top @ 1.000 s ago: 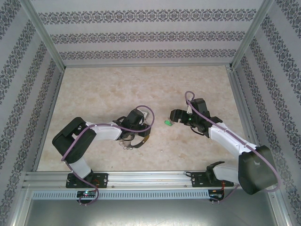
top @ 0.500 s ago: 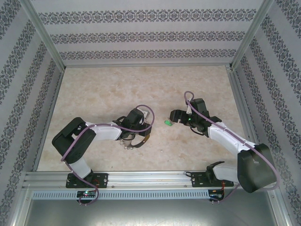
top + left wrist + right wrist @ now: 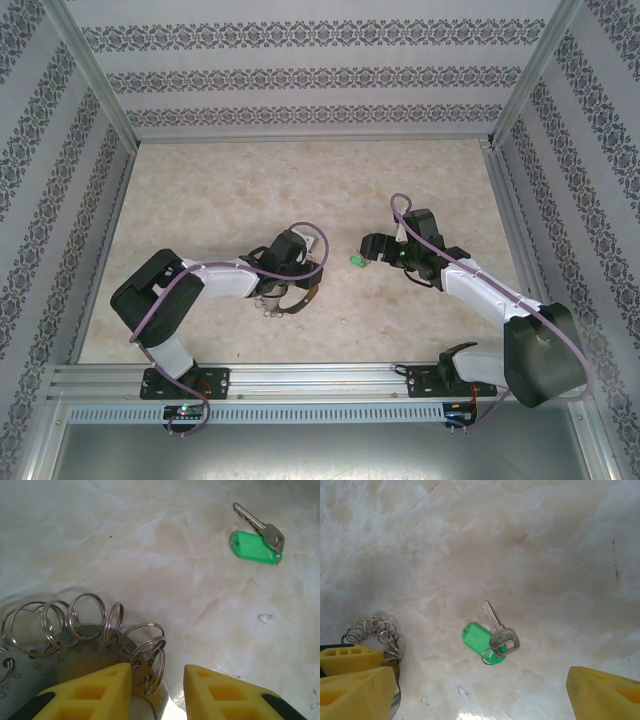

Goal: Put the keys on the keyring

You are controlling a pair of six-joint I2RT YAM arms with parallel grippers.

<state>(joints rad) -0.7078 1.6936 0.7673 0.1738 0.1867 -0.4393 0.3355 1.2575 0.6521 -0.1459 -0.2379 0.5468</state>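
Note:
The key (image 3: 355, 262), silvery with a bright green tag, lies flat on the marble table between the two arms. It shows at the upper right in the left wrist view as the key (image 3: 256, 545) and mid-frame under the right wrist as the key (image 3: 492, 637). The keyring (image 3: 75, 650) is a grey metal plate edged with several split rings; the same keyring (image 3: 276, 300) (image 3: 376, 627) lies under the left arm. My left gripper (image 3: 158, 672) (image 3: 292, 288) stands partly open: its left finger overlaps the plate's edge, the right finger is apart from it. My right gripper (image 3: 482, 680) (image 3: 372, 247) hovers wide open over the key.
The marble tabletop (image 3: 250, 190) is walled by patterned panels on three sides, with a metal rail (image 3: 300, 380) along the near edge. Small pale flecks (image 3: 464, 691) lie on the table close to the key.

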